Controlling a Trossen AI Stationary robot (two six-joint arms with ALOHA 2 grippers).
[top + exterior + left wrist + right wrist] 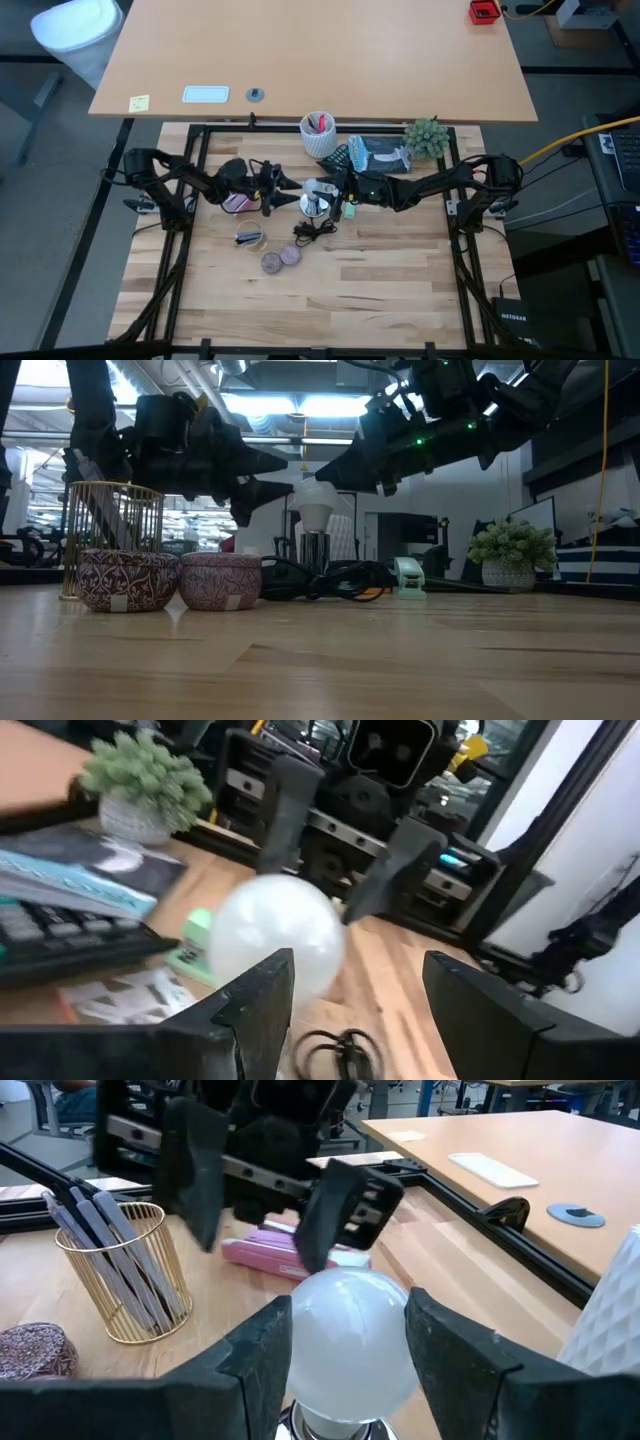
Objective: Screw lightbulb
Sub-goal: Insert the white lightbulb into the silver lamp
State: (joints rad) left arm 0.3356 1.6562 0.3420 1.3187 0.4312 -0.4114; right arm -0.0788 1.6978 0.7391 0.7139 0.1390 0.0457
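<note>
The white lightbulb (pixel 348 1342) stands upright with its silvery base (pixel 315 547) in a socket on the table, just behind the table's middle; it also shows in the high view (pixel 316 197). My right gripper (pixel 348 1330) comes from the right, and its fingers close round the bulb's globe. My left gripper (pixel 350 980) is open and empty. It hangs just left of the bulb (pixel 280 935), a little above the table, and points at it. My right gripper pinches the bulb's globe between its two fingers, one pad on each side (pixel 296 1342). The fingers slant down from the table's right side (pixel 325 472) onto the upper part of the globe. The bulb stands upright, its base in the socket.
A black cord (pixel 330 580) lies coiled by the socket. Two purple patterned tins (pixel 125 580) stand near left, with a gold wire pen holder (pixel 125 1280) behind them. A white cup of pens (pixel 318 135), a keyboard (pixel 375 155) and a small plant (pixel 428 138) stand at the back.
</note>
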